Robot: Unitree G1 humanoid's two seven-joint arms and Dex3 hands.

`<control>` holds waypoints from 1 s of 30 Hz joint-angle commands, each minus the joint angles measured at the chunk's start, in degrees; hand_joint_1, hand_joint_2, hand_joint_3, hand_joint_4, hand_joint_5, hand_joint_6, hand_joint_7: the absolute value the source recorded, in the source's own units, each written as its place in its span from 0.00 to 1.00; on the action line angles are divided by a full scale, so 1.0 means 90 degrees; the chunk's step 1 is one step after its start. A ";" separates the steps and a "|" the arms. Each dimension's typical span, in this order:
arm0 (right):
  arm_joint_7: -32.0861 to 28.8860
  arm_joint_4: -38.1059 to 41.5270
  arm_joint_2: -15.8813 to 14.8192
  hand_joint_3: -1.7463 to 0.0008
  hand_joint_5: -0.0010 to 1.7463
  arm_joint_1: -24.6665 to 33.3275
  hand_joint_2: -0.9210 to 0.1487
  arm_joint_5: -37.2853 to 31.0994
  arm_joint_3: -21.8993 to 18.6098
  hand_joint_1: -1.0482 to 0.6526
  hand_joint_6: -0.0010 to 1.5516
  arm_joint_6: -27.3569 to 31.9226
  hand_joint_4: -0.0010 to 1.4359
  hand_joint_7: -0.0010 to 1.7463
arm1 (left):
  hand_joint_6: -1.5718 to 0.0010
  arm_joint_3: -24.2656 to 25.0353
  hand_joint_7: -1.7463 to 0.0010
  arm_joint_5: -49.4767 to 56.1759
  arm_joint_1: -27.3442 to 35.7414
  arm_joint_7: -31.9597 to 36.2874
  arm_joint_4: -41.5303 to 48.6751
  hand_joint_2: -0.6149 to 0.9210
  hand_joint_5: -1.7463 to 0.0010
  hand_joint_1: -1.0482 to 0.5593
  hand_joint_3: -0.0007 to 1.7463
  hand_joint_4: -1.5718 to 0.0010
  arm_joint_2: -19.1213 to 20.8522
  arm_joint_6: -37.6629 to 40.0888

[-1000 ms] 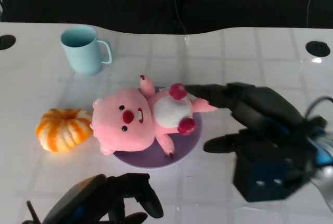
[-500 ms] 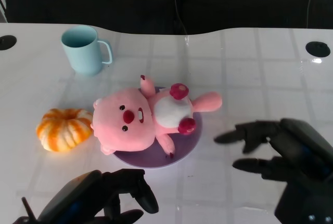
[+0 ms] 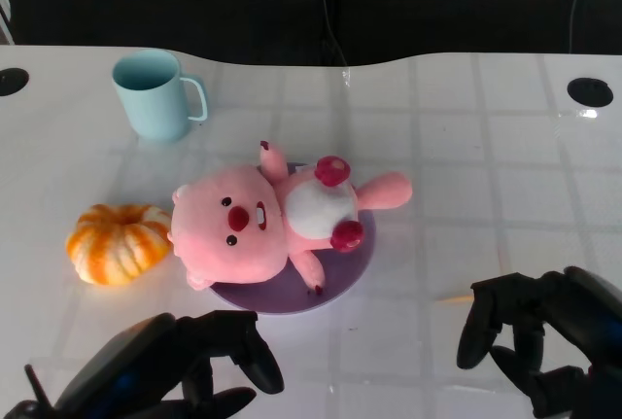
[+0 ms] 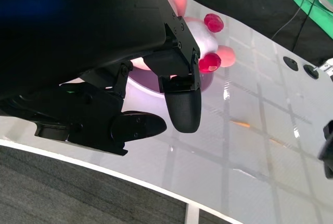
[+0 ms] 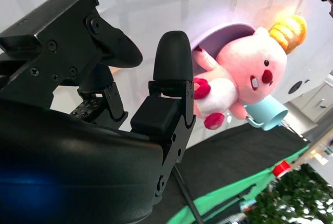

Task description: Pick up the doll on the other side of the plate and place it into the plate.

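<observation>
The pink plush doll [image 3: 267,220] lies on its back across the purple plate [image 3: 340,273], head toward the orange toy, its tail over the plate's right rim. The right wrist view shows the doll [image 5: 239,78] and plate [image 5: 223,31] beyond my fingers. In the left wrist view the doll [image 4: 218,52] peeks past the fingers. My right hand [image 3: 544,346] hovers at the lower right, apart from the doll, fingers curled and holding nothing. My left hand [image 3: 165,370] sits low at the front left, fingers curled, holding nothing.
A light blue mug [image 3: 155,93] stands at the back left. An orange-and-white pumpkin-like toy [image 3: 119,241] lies left of the doll's head. Round holes [image 3: 590,91] mark the table's far corners. Dark background lies beyond the table's far edge.
My right hand has drawn back from the doll toward the front right. The doll stays lying on the plate. The left hand has barely moved.
</observation>
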 commanded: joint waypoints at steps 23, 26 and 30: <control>0.0306 0.0537 -0.0188 0.31 0.95 -0.0332 0.49 0.0157 0.0062 0.66 0.54 0.0038 0.58 0.71 | 0.58 0.0002 0.38 -0.0046 -0.0036 -0.0029 0.0059 1.00 0.08 0.57 0.25 0.58 0.0112 -0.0119; 0.0262 0.0580 -0.0170 0.29 0.92 -0.0329 0.51 0.0149 0.0063 0.66 0.55 -0.0077 0.59 0.70 | 0.59 0.0003 0.38 -0.0030 -0.0030 -0.0027 0.0039 1.00 0.08 0.56 0.25 0.57 0.0128 -0.0123; 0.0292 0.0499 -0.0153 0.28 0.91 -0.0319 0.51 0.0125 0.0078 0.64 0.55 0.0055 0.59 0.68 | 0.59 0.0034 0.37 -0.0045 -0.0001 -0.0022 -0.0002 1.00 0.07 0.57 0.25 0.57 0.0143 -0.0155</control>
